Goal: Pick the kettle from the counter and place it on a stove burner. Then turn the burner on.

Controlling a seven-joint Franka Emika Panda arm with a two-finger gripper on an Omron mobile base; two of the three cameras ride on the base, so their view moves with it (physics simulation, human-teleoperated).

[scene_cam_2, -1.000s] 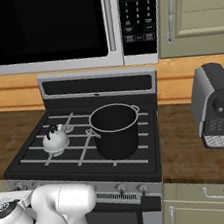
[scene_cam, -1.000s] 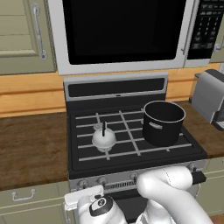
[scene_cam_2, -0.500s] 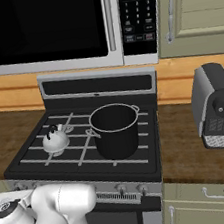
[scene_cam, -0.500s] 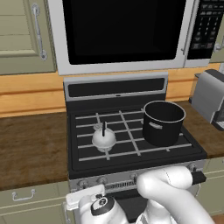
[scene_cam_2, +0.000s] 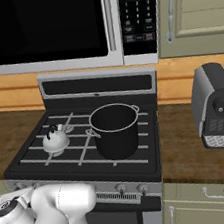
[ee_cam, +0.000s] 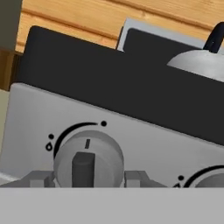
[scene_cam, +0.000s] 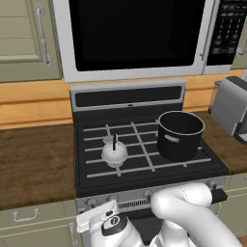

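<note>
Kettle (scene_cam: pixel 114 152): small white-silver dome with black arched handle, upright on the front-left stove burner (scene_cam: pixel 116 161) of the black stovetop (scene_cam: pixel 96 181), on the pale grate bars, apart from the pot; its dome also shows at upper right in the hand view (ee_cam: pixel 199 62). Pot (scene_cam: pixel 180 135): large, black, cylindrical, on the right-hand burners, just beside the kettle. Counter (scene_cam: pixel 34 161): dark brown wood-grain, flanking the stove on both sides. Coffee machine (scene_cam_2: pixel 216 105): grey, on the right counter. Microwave (scene_cam: pixel 135 36): above the stove. Gripper (ee_cam: pixel 87 178): low at the stove's silver front panel, fingers spread, one on either side of the left round control knob (ee_cam: pixel 87 159), not visibly pressing it.
</note>
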